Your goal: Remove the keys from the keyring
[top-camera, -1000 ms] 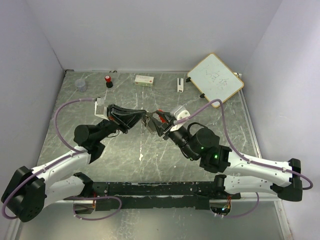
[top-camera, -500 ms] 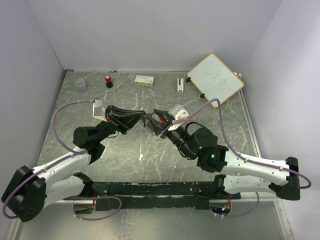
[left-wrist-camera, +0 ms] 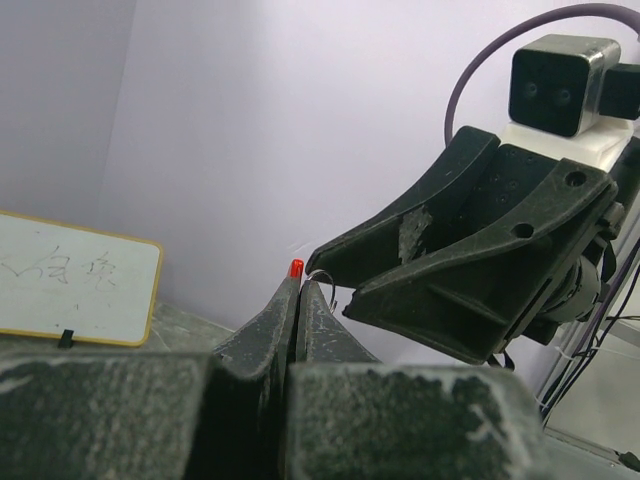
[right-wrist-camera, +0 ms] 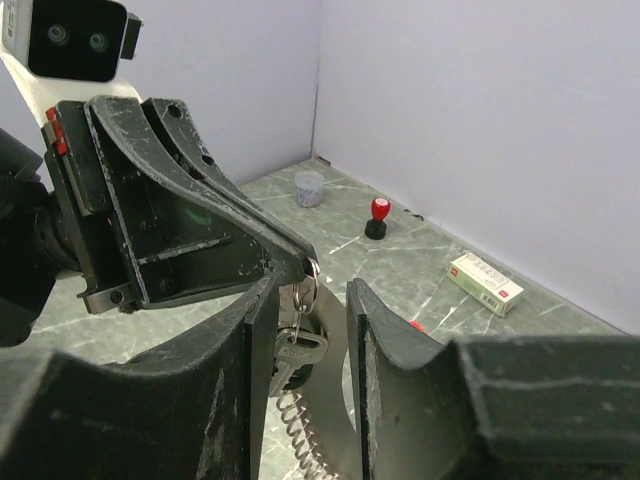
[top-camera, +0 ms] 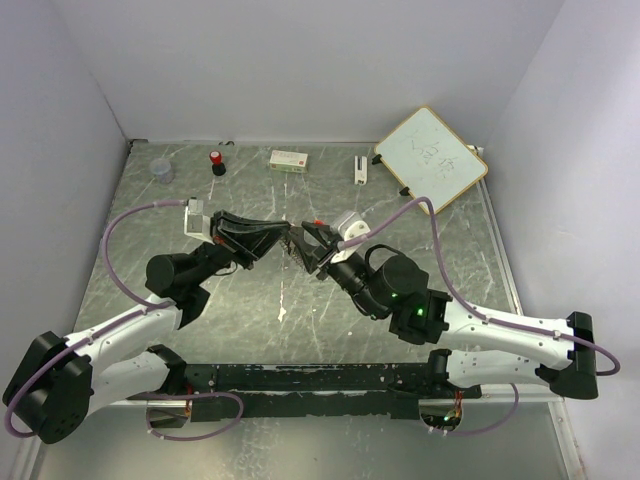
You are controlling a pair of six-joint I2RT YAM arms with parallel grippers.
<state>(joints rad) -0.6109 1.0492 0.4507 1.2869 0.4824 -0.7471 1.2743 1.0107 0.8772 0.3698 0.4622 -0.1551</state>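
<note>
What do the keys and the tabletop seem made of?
Keys: silver-grey metal with a dull sheen; thin blades with cut, jagged edges.
Tabletop: glossy grey-green surface with white veins. It looks like stone, though it could be printed laminate.

Right end effector (top-camera: 302, 243) slightly farther left.

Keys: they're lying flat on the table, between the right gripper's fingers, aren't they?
Not flat on the table. The keys hang in the air from a ring pinched by the shut left gripper, between the fingers of the right gripper. The right wrist view shows it.
</note>
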